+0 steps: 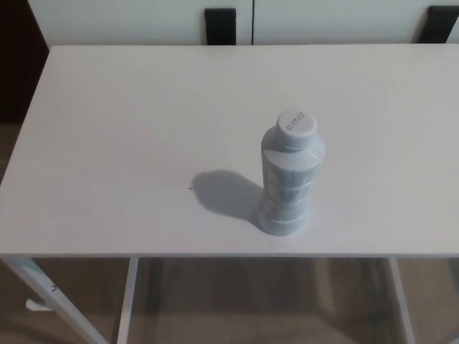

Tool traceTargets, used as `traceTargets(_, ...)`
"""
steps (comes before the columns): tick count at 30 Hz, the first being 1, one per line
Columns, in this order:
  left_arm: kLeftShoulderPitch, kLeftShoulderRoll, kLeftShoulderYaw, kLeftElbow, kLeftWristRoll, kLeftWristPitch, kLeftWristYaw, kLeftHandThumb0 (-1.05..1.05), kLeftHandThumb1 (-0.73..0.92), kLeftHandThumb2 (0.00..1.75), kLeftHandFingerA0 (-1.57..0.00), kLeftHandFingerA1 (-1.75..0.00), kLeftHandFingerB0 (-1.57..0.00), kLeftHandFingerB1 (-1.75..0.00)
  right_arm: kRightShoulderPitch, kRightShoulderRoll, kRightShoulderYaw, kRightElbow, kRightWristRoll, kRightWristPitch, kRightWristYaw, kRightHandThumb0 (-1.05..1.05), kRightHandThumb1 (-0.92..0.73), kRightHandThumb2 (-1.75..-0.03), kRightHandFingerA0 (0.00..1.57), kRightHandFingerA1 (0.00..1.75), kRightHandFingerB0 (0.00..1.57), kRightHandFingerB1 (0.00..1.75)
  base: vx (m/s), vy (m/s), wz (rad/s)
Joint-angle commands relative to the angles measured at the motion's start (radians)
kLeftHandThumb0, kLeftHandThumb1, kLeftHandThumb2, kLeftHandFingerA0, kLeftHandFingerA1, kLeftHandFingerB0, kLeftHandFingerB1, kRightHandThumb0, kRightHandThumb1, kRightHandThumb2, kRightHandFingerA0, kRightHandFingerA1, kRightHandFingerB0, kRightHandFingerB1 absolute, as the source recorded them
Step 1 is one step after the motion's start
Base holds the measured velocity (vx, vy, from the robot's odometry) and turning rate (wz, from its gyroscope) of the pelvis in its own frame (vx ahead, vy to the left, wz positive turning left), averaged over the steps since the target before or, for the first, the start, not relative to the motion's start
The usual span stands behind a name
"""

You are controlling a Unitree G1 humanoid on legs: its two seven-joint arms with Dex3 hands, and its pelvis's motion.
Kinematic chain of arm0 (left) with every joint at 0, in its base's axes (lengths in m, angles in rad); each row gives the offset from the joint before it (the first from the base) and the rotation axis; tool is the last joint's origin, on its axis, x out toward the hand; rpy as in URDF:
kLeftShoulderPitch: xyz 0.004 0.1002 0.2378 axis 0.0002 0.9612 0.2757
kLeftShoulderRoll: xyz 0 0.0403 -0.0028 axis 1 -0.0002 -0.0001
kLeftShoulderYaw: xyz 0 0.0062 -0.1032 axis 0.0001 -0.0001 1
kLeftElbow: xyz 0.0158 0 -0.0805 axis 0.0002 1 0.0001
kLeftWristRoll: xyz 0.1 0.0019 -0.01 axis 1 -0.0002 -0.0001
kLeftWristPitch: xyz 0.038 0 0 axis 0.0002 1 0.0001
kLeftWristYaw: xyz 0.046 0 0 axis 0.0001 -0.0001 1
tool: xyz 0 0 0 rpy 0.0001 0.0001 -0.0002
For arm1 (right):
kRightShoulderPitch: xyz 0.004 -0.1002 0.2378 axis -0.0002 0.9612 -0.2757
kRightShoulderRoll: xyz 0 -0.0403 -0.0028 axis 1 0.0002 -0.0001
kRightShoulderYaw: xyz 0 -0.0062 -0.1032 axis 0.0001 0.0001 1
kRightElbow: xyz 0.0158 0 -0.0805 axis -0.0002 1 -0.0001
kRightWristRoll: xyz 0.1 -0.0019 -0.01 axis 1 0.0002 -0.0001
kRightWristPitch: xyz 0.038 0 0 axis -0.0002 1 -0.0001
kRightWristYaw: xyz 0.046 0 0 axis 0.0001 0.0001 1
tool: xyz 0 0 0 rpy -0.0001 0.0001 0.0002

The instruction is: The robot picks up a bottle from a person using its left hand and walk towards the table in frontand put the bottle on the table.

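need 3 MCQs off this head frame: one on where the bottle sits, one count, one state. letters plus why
1. Where does the bottle stand on the table?
A) at the far left corner
B) right of centre, close to the near edge
C) at the middle of the far edge

2. How many bottles are in view?
A) one
B) two
C) three

3. What state is the bottle in?
A) lying on its side
B) upright, cap on, standing free
C) upright, cap off

Answers:
1 B: its base sits just inside the near edge, right of the middle.
2 A: only one pale bottle shows on the tabletop.
3 B: it stands on its base with the cap in place and nothing touching it.
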Motion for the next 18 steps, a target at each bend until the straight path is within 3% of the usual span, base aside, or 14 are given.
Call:
traceTargets(1, -0.586, -0.076, -0.024, 0.834, 0.222, -0.042, 0.512, -0.63, 0.7, 0.62, -0.25, -0.32, -0.27, -0.31, 0.029, -0.009, -0.005, 0.007, 0.005, 0.004, -0.001, -0.33, -0.73, -0.62, 0.64, 0.47, 0.52, 0.4, 0.0, 0.0, 0.0)
traceTargets(7, -0.638, -0.022, -0.064, 1.13, 0.263, -0.165, 0.558, -0.74, 0.81, 0.65, -0.29, -0.33, -0.28, -0.31, 0.041, 0.004, -0.016, 0.003, 0.02, -0.002, 0.002, -0.31, -0.72, -0.61, 0.61, 0.47, 0.48, 0.4, 0.0, 0.0, 0.0)
traceTargets(9, -0.651, 0.009, -0.142, 1.154, 0.343, -0.131, 0.607, -0.79, 0.86, 0.66, -0.26, -0.31, -0.28, -0.31, 0.027, -0.003, -0.018, -0.003, 0.02, 0.001, 0.008, -0.32, -0.71, -0.61, 0.61, 0.47, 0.48, 0.39, 0.0, 0.0, 0.0)
traceTargets(14, -0.679, 0.014, -0.075, 1.182, 0.229, -0.175, 0.47, -0.7, 0.79, 0.65, -0.2, -0.29, -0.21, -0.28, -0.012, -0.003, -0.021, -0.007, 0.02, 0.008, 0.0, -0.34, -0.72, -0.62, 0.64, 0.46, 0.51, 0.39, 0.0, 0.0, 0.0)
traceTargets(18, -0.703, 0.023, -0.086, 1.189, 0.233, -0.174, 0.462, -0.71, 0.79, 0.64, -0.19, -0.31, -0.19, -0.3, -0.025, -0.005, -0.011, -0.007, 0.007, 0.004, -0.012, -0.34, -0.71, -0.61, 0.6, 0.44, 0.52, 0.39, 0.0, 0.0, 0.0)
